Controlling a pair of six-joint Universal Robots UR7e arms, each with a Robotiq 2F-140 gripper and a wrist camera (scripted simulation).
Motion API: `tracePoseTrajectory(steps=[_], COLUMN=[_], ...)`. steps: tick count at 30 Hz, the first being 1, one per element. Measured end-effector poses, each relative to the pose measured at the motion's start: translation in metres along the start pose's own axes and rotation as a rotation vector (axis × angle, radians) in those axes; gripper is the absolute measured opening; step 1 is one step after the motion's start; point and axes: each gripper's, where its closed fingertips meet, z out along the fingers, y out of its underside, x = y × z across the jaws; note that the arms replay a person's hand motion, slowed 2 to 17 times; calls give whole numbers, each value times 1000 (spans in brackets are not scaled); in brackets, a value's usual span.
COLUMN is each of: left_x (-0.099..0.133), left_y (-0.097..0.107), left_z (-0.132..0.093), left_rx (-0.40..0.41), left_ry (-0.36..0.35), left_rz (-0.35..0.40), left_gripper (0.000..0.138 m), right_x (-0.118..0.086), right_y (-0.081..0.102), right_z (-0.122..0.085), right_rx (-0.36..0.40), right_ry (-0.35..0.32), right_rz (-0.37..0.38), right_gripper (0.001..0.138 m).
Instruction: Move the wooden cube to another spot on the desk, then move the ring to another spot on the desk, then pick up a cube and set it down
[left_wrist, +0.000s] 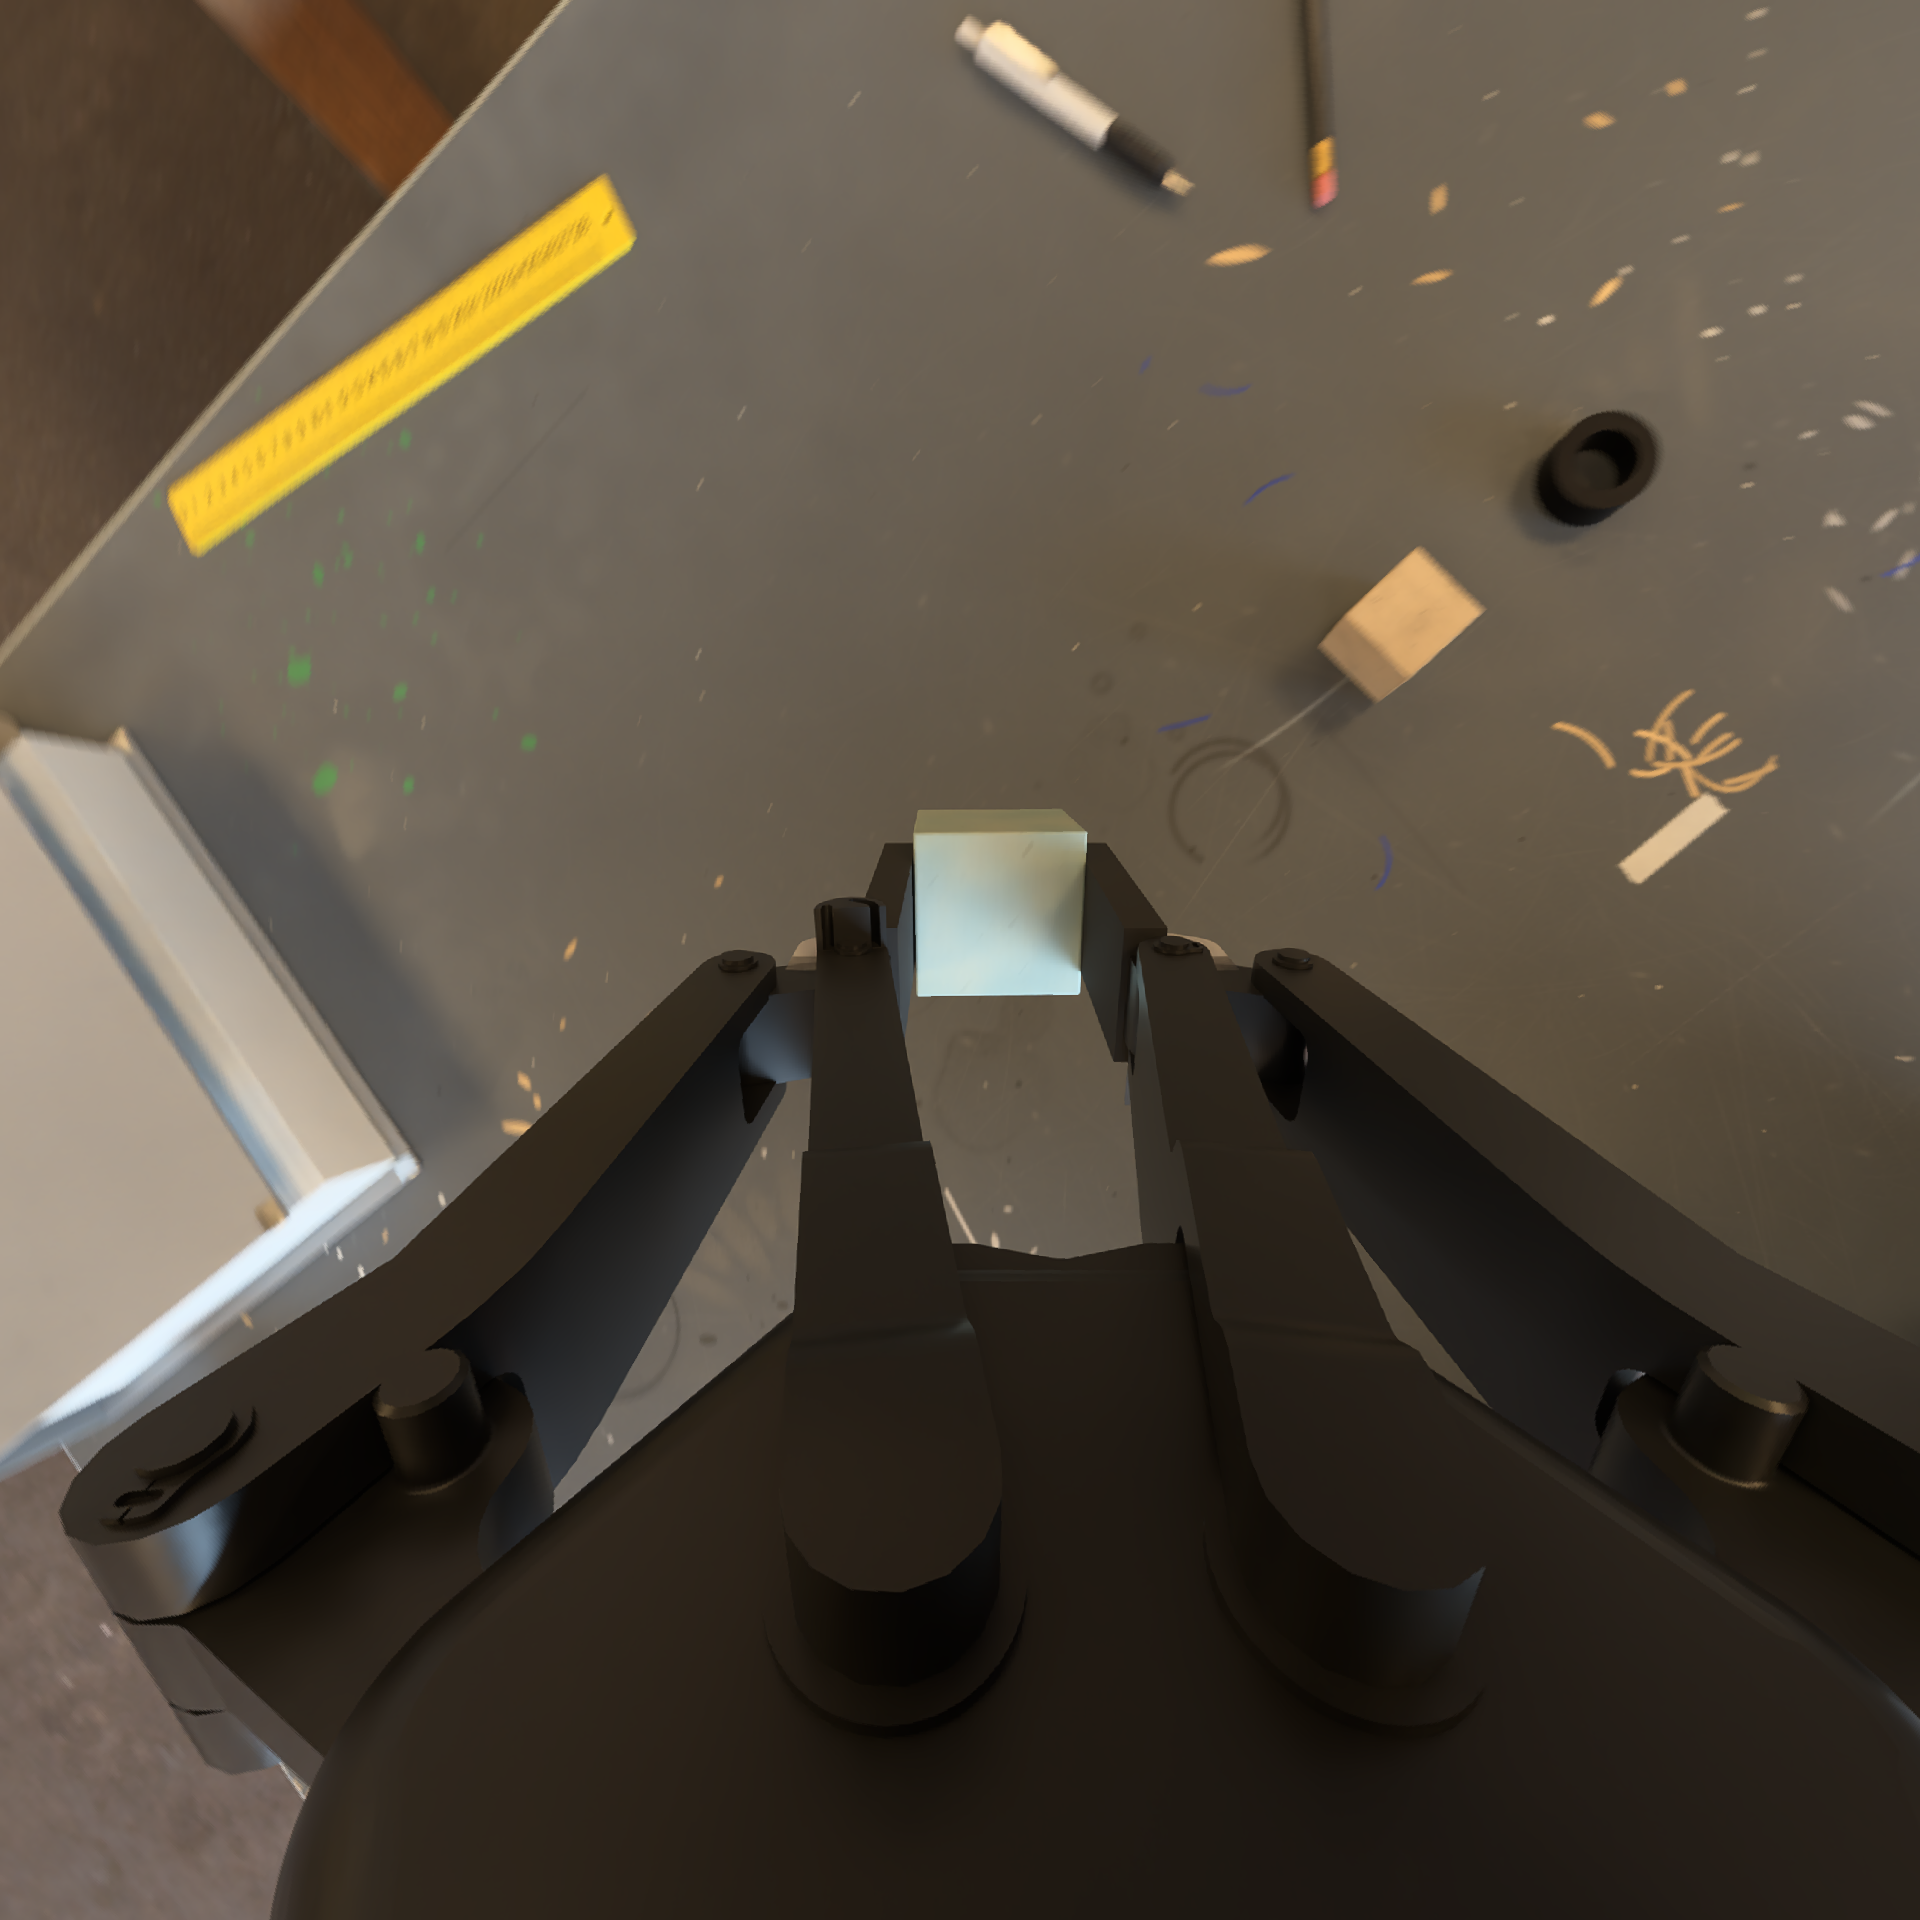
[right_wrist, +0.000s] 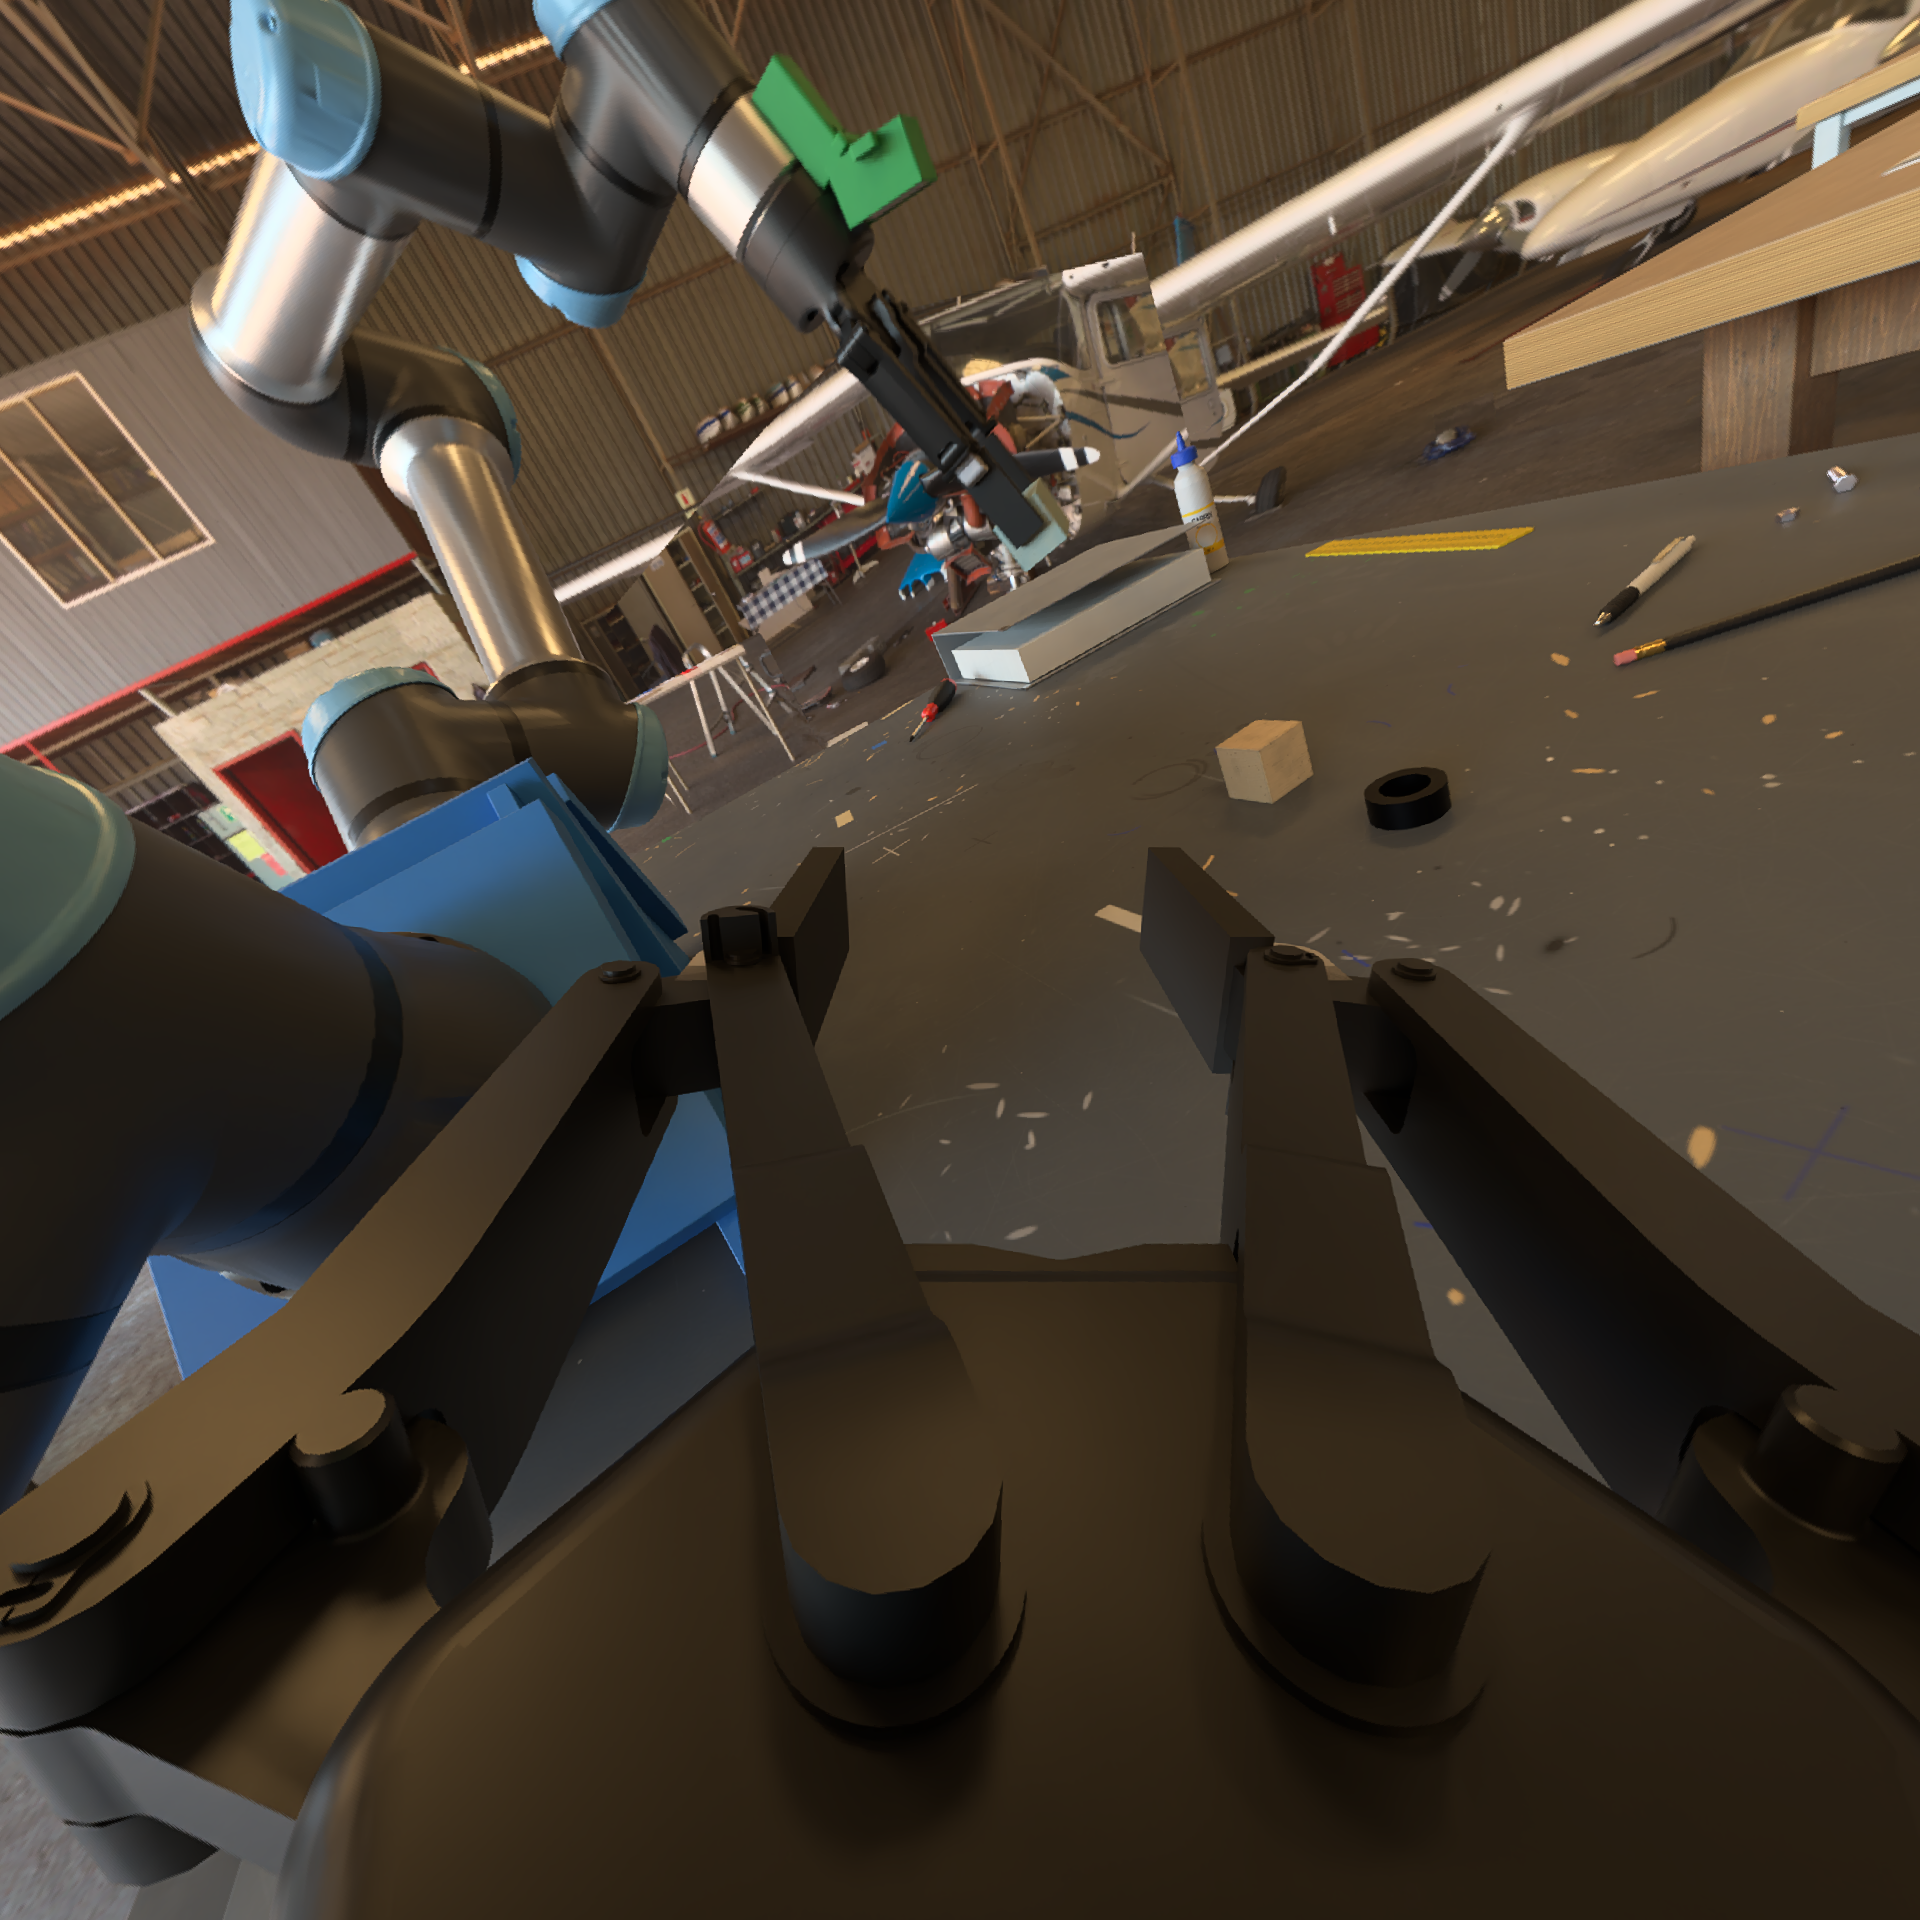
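Observation:
My left gripper (left_wrist: 1000, 914) is shut on a pale green-white cube (left_wrist: 995, 909) and holds it well above the dark desk (left_wrist: 831, 468). The right wrist view shows that gripper (right_wrist: 1023, 520) high in the air with the pale cube (right_wrist: 1051, 516) between its fingers. The wooden cube (left_wrist: 1397, 623) lies on the desk to the right, also in the right wrist view (right_wrist: 1263, 762). The black ring (left_wrist: 1595, 465) lies just beyond it, and shows beside it in the right wrist view (right_wrist: 1407, 798). My right gripper (right_wrist: 992, 935) is open and empty, low over the desk.
A yellow ruler (left_wrist: 400, 364), a silver pen (left_wrist: 1070, 99) and a pencil (left_wrist: 1317, 104) lie at the far side. A grey box (left_wrist: 208, 1039) sits at the left edge. A glue bottle (right_wrist: 1197, 504) stands behind the box. Wood shavings (left_wrist: 1683, 748) lie near the wooden cube.

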Motion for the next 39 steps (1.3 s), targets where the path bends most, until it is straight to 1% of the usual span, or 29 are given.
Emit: tracePoseTrajectory(steps=[5,10,14,19,24,29,34,39], left_x=[44,94,137,188,235,273,302,320], left_y=[-55,-105,-138,-169,-189,-200,-203,-204], left_z=[0,9,23,46,71,97,121,141], left_rx=[35,56,60,50,29,8,-11,-23], left_ry=[18,45,81,130,182,229,266,282], left_rz=[163,324,446,578,683,763,826,872], left_gripper=[40,40,40,40,40,40,40,40], right_x=[-3,-5,-6,-7,-8,-8,-8,-8], right_y=[0,1,2,3,3,5,7,9], right_z=[-1,-4,-7,-13,-19,-25,-31,-36], right_rx=[-2,-7,-9,-6,2,9,16,22], right_ry=[9,23,39,59,78,96,110,121], right_rz=[-4,-6,-7,-5,0,7,13,21], right_gripper=[76,76,76,76,76,75,75,75])
